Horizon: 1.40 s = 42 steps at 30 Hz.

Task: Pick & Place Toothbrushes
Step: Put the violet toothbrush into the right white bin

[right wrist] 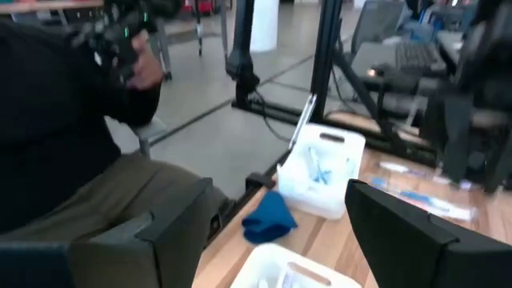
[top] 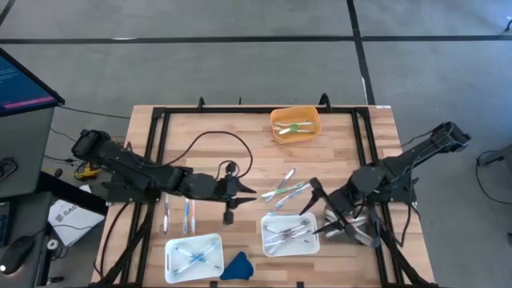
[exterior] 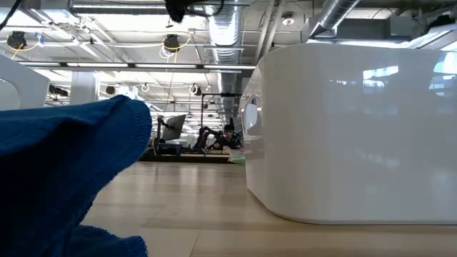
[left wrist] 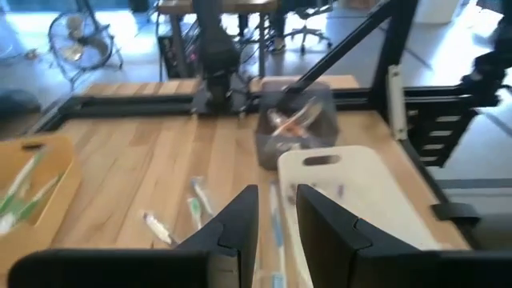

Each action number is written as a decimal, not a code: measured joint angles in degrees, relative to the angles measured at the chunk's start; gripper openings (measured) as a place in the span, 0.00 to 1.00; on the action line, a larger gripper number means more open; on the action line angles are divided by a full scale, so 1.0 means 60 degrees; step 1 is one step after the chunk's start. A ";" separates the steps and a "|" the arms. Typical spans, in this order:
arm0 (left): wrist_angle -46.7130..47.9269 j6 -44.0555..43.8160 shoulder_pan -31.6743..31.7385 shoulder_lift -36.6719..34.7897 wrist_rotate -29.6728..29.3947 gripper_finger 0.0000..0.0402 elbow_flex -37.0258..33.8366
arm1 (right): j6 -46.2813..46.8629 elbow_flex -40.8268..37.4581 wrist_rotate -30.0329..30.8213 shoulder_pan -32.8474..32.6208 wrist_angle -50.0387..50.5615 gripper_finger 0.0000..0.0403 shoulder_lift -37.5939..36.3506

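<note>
Left end effector narrowly parted, empty, mid-table; right end effector wide open, empty, beside white tray edge.

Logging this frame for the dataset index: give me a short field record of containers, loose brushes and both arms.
orange bin: far side of table, toothbrushes inside
white tray left: near edge, brushes inside
white tray right: near edge, brushes inside
blue cloth: between the trays
loose toothbrushes: table centre; more by the left arm
left gripper: mid-table, jaws narrowly apart, empty
right gripper: beside right tray, jaws wide open, empty
</note>
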State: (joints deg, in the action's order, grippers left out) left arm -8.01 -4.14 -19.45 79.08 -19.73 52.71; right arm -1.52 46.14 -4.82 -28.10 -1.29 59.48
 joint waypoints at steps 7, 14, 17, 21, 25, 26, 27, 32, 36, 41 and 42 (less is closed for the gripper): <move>-0.1148 -0.0180 0.0716 0.1315 0.0011 0.20 0.0000 | 0.0007 -0.0228 -0.0002 0.0004 -0.0475 0.69 -0.0103; -0.2613 -0.0183 0.1397 0.2640 0.0419 0.20 0.0000 | 0.0007 -0.0228 -0.0006 0.0008 -0.0534 0.69 0.0060; -0.3338 -0.0216 0.1643 0.3192 0.0433 0.20 0.0000 | 0.0010 -0.0228 -0.0007 0.0007 -0.0528 0.69 0.0062; -0.4247 -0.0597 0.1925 0.4014 0.0436 0.20 0.0000 | 0.0007 -0.0228 -0.0007 0.0011 -0.0503 0.69 0.0063; -0.4717 -0.0650 0.2144 0.4766 0.0375 0.20 0.0086 | 0.0007 -0.0228 -0.0007 0.0011 -0.0498 0.69 0.0063; -0.4707 -0.0653 0.2192 0.4916 0.0298 0.20 0.0124 | 0.0007 -0.0228 -0.0010 0.0011 -0.0500 0.69 0.0063; -0.4724 -0.0653 0.2231 0.5117 0.0203 0.20 0.0215 | 0.0008 -0.0228 -0.0011 0.0011 -0.0503 0.69 0.0063; -0.4753 -0.0861 0.2340 0.5962 -0.0270 0.20 0.0741 | 0.0007 -0.0228 -0.0011 0.0011 -0.0493 0.69 0.0063; -0.4745 -0.0862 0.2356 0.6494 -0.0347 0.20 0.1252 | 0.0007 -0.0228 -0.0011 0.0011 -0.0471 0.69 0.0063; -0.4298 -0.0863 0.2457 0.7043 -0.0516 0.20 0.1944 | 0.0007 -0.0228 -0.0011 0.0015 -0.0427 0.69 0.0063; -0.4076 -0.0864 0.2505 0.7164 -0.0549 0.20 0.2154 | 0.0007 -0.0228 -0.0011 0.0015 -0.0427 0.69 0.0063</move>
State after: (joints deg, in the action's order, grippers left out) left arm -32.47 -9.32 -4.42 122.07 -23.02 65.63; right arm -1.48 44.77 -4.89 -28.01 -3.86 59.86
